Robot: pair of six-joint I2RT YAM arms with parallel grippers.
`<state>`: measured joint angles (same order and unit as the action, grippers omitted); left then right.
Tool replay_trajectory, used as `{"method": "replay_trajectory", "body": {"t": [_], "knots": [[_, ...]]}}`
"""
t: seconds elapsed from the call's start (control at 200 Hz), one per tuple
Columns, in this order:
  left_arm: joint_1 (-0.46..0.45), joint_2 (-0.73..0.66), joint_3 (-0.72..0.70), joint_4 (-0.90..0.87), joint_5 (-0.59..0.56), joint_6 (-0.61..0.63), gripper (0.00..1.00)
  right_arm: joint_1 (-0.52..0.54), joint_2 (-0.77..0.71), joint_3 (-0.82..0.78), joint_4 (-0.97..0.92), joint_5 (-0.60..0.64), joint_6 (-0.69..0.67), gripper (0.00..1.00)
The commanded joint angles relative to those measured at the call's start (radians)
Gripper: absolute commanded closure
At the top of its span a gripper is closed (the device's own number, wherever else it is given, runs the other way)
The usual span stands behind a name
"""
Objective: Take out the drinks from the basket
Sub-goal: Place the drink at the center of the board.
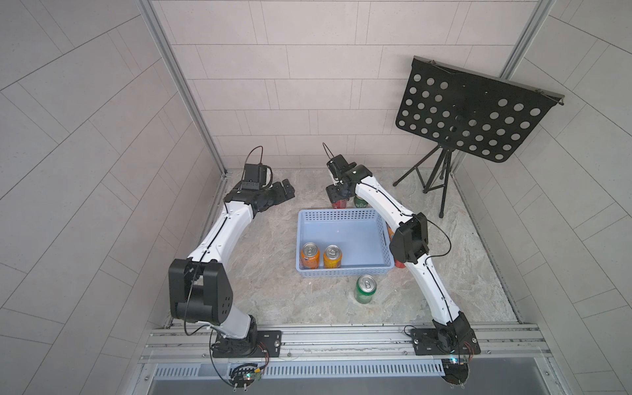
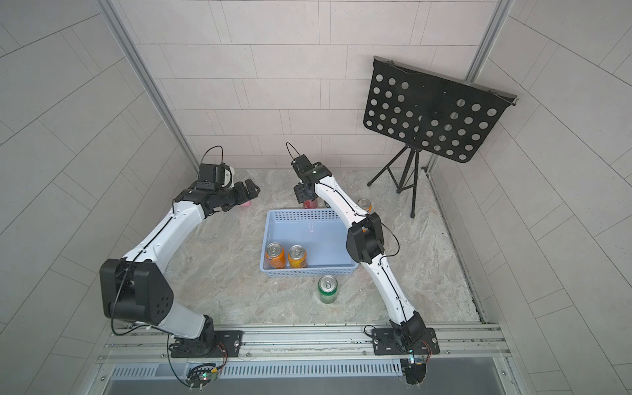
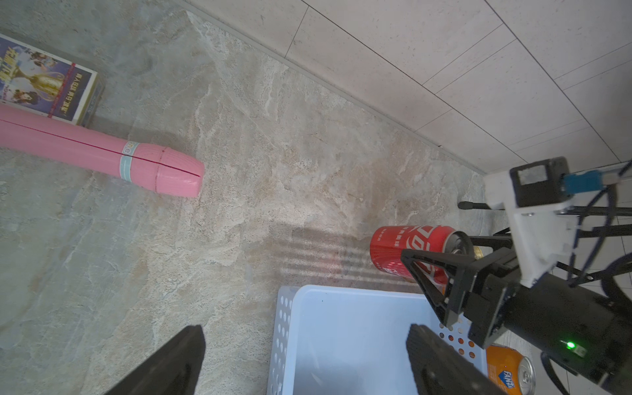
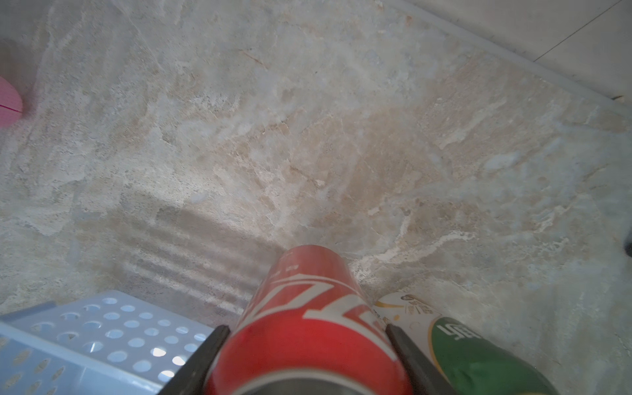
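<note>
The pale blue basket point(image 1: 342, 212) point(image 2: 301, 216) sits mid-table with two orange cans point(image 1: 310, 254) point(image 1: 332, 256) upright in its near left corner. Just behind its far wall my right gripper point(image 1: 337, 195) point(image 4: 307, 331) is shut on an upright red can point(image 3: 403, 249) point(image 4: 301, 307), close beside a green can point(image 4: 478, 359) point(image 1: 359, 202). Another green can point(image 1: 366, 289) stands in front of the basket. An orange can point(image 2: 365, 204) and a red can point(image 1: 399, 264) peek out by the basket's right side, mostly hidden by the right arm. My left gripper point(image 1: 285, 189) point(image 3: 304, 355) is open and holds nothing, left of the basket's far corner.
A pink wand point(image 3: 102, 150) and a printed box point(image 3: 44, 82) lie at the far left of the table near my left gripper. A black music stand point(image 1: 472, 113) stands at the back right corner. Tiled walls close the table on three sides.
</note>
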<state>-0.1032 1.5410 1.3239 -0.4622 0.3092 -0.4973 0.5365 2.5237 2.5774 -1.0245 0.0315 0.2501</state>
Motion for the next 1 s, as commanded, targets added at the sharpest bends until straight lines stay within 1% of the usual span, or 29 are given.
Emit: {"method": "replay_trajectory", "body": {"t": [0.0,0.18,0.31,0.375,0.485,0.545,0.806,0.931,0.996], "knots": [[-0.003,-0.005,0.012,-0.009,-0.006,0.015,0.0,-0.004,0.009,-0.008,0.042,0.011,-0.002,0.88],[-0.003,-0.001,0.012,-0.01,-0.007,0.015,0.0,-0.004,0.01,-0.045,0.063,0.006,0.003,0.87],[-0.003,0.001,0.014,-0.01,-0.005,0.016,0.0,-0.005,0.008,-0.055,0.064,-0.003,0.003,0.8],[-0.003,0.002,0.015,-0.01,-0.002,0.013,0.0,-0.004,0.005,-0.064,0.061,-0.004,0.003,0.73],[-0.003,0.004,0.015,-0.013,0.001,0.014,0.0,-0.005,-0.006,-0.082,0.059,-0.005,0.003,0.55],[-0.003,0.002,0.014,-0.014,-0.002,0.014,0.0,-0.004,-0.013,-0.089,0.057,-0.005,0.003,0.48],[-0.004,0.0,0.014,-0.021,-0.001,0.02,0.0,-0.004,-0.044,-0.095,0.058,-0.013,0.003,0.3],[-0.003,-0.006,0.009,-0.021,-0.003,0.02,0.0,-0.005,-0.061,-0.095,0.06,-0.014,0.005,0.22],[-0.003,-0.007,0.009,-0.021,0.001,0.02,0.0,-0.006,-0.066,-0.095,0.061,-0.014,0.004,0.2]]}}
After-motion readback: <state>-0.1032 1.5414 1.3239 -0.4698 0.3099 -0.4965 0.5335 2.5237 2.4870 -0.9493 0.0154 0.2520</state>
